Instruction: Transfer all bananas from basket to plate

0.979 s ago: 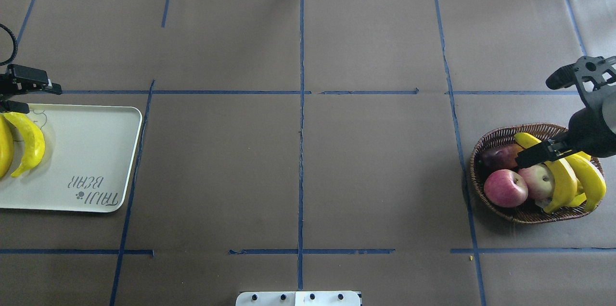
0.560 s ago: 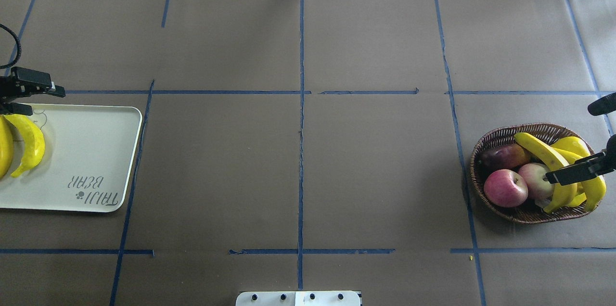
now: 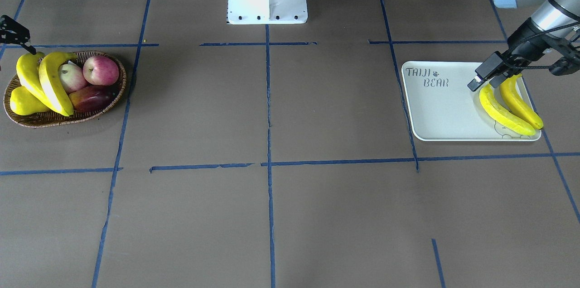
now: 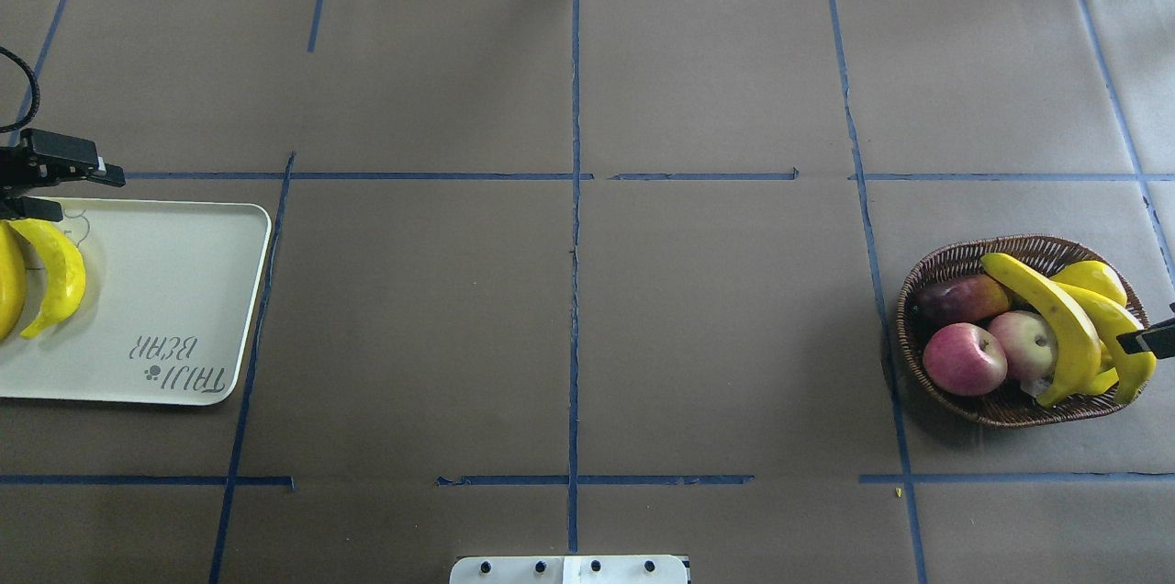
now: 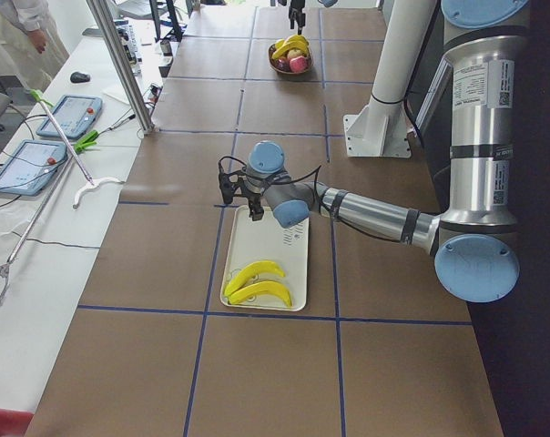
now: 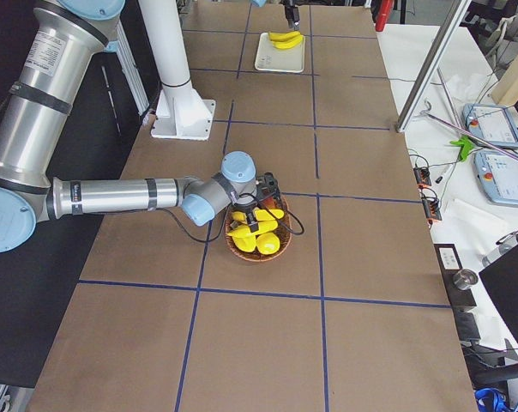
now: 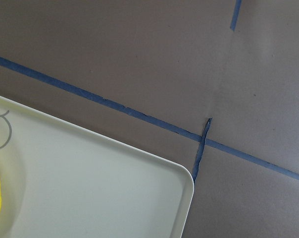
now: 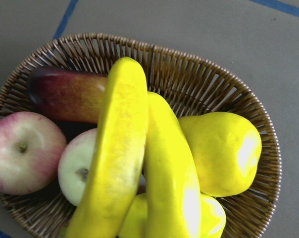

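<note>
Left jaws spread, empty, high above two bananas [image 3: 500, 117] lying side by side on the plate [image 3: 439, 111]. Right jaws at the rim of the basket [image 4: 955, 258], spread; other two bananas [image 3: 49, 84] lie in it beside them.

Smooth, glossy yellow bananas [image 8: 120, 148] with the look of moulded plastic catch the light in a basket [image 8: 199, 74] of rough woven brown wicker. Beside them are an equally shiny pear [image 8: 224, 148] and a duller, satin-skinned red apple [image 8: 21, 148]. The tray [image 7: 90, 188] is smooth off-white plastic with a soft sheen. Matt brown paper [image 4: 716, 336], creased at its seams, is marked with blue tape [image 4: 413, 175]. The right arm [image 6: 113, 196] shows brushed silver metal tubes and plastic-looking pale blue caps.
</note>
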{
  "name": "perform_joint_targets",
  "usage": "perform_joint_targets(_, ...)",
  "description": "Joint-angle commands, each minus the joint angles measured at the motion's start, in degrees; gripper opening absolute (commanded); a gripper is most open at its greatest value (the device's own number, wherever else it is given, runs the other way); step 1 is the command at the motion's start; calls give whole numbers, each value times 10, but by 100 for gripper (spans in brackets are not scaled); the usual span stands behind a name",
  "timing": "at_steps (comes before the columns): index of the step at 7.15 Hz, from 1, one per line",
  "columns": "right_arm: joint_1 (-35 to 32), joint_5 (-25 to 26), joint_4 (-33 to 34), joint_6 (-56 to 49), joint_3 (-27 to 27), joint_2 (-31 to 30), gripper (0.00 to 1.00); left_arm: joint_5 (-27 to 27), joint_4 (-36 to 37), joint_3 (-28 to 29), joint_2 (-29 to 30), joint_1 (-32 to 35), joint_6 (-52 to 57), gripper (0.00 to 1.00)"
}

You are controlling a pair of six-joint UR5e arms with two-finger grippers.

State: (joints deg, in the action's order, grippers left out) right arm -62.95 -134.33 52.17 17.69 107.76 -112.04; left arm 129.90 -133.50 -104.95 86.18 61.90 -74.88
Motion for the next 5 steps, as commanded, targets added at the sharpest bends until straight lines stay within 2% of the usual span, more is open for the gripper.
perform_joint_targets(1, -4, 1, -1, 1, -25, 7, 100, 0, 0, -5, -3, -1, 0, 100)
perform_joint_targets(5, 9, 4, -1, 25, -26, 15, 100, 0, -1, -8, -8, -1, 1, 100)
